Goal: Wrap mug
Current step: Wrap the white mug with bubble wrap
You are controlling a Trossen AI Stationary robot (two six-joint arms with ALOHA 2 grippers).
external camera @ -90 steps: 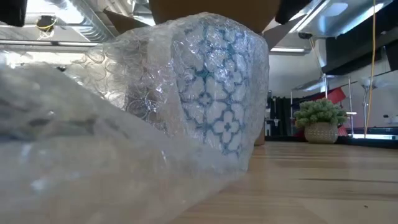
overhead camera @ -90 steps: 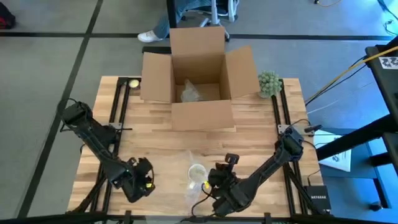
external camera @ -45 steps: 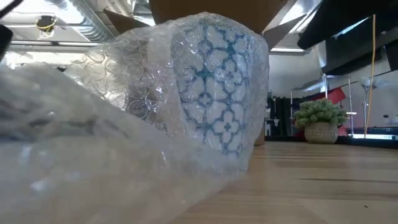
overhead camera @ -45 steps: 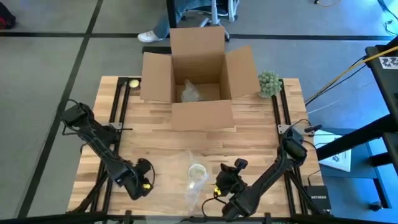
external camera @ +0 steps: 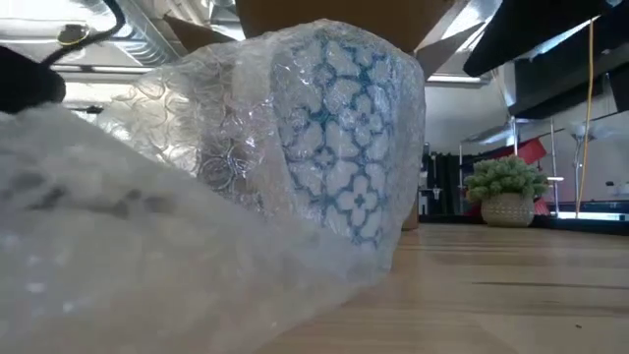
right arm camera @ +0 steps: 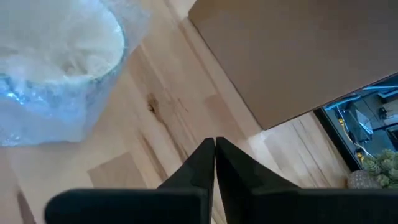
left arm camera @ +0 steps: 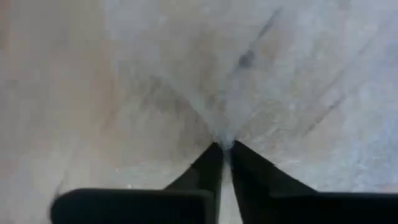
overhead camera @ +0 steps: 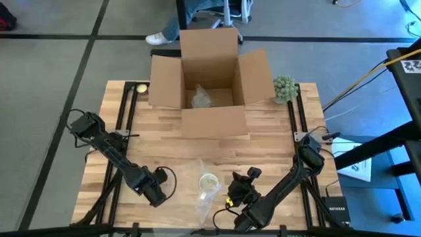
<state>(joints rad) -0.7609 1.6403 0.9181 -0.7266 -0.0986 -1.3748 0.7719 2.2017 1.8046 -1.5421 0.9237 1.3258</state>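
On the wooden table (overhead camera: 270, 151), the bubble-wrapped mug (overhead camera: 208, 182) stands between the left gripper (overhead camera: 162, 189) and right gripper (overhead camera: 238, 191), both pinched together, only the right one empty.

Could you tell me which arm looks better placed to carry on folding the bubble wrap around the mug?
Probably the left: its hand is pinched shut on the bubble wrap, beside the mug. The right hand is shut on nothing, over bare table.
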